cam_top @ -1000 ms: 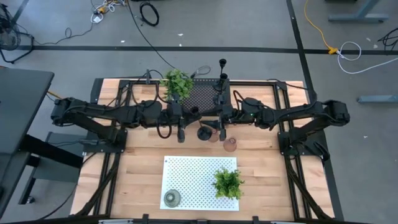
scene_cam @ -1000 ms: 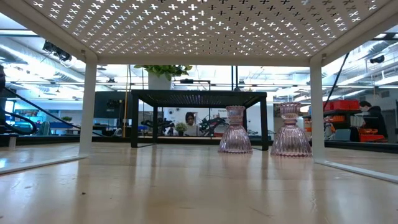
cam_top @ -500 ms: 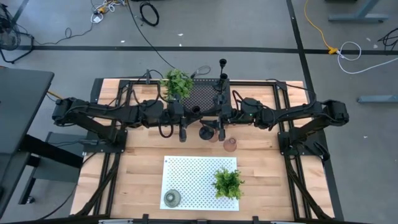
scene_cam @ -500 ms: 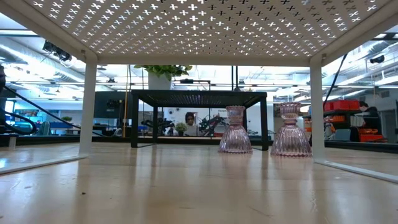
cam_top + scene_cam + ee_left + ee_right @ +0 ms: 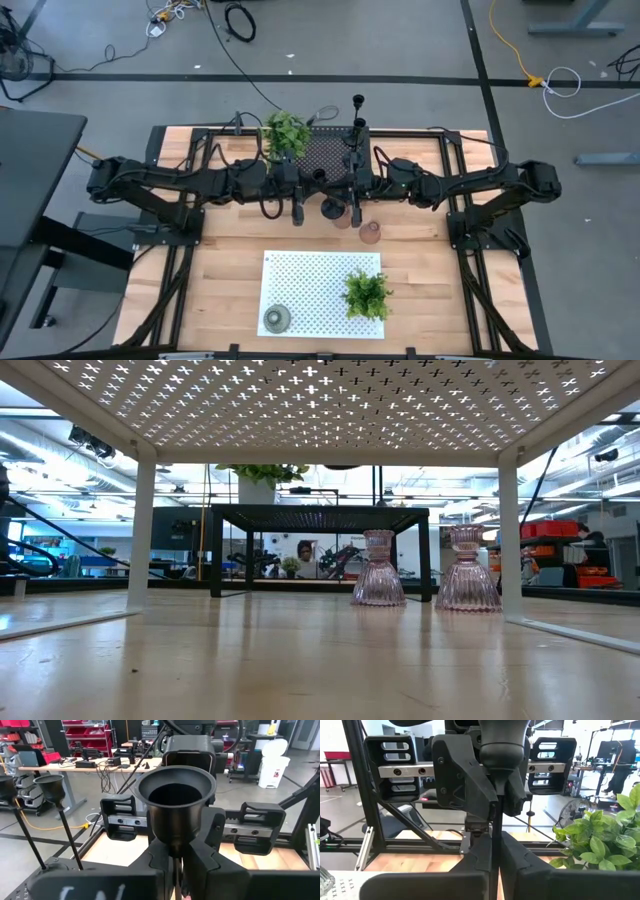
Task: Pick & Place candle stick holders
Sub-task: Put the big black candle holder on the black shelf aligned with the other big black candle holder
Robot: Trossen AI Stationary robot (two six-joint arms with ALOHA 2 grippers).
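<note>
Over the last second the right hand (image 5: 355, 214) has gone from partly open to nearly closed, and the right wrist view shows its 2 fingers (image 5: 481, 851) pinched on the thin stem of a black candle stick holder (image 5: 331, 208). The left hand (image 5: 296, 214), nearly closed, has the same holder by the stem just under its cup (image 5: 176, 795), as the left wrist view shows. The left hand has also drifted slightly toward 3 o'clock, and the holder hangs between them above the middle of the table (image 5: 225, 280). My reading is that this is a hand-over: with 2 grips on 1 stem, the left hand likely needs to let go before the holder can travel.

2 pink glass holders stand on the table just at 6 o'clock of the hands, 1 (image 5: 344, 219) partly under them and 1 (image 5: 371, 232) a little toward 4 o'clock. An olive-green glass holder (image 5: 276, 319) sits on the white perforated shelf (image 5: 310, 285) at its 7 o'clock corner, a leafy plant (image 5: 367, 294) at its 4 o'clock side. At 12 o'clock the black mesh rack (image 5: 325, 152) carries another plant (image 5: 286, 133) and 2 more slim black holders (image 5: 359, 112).

The table is pale wood on a black frame. Around it lie grey concrete floor and loose cables; the low view shows a workshop with shelving and a person (image 5: 303, 552) far behind.
</note>
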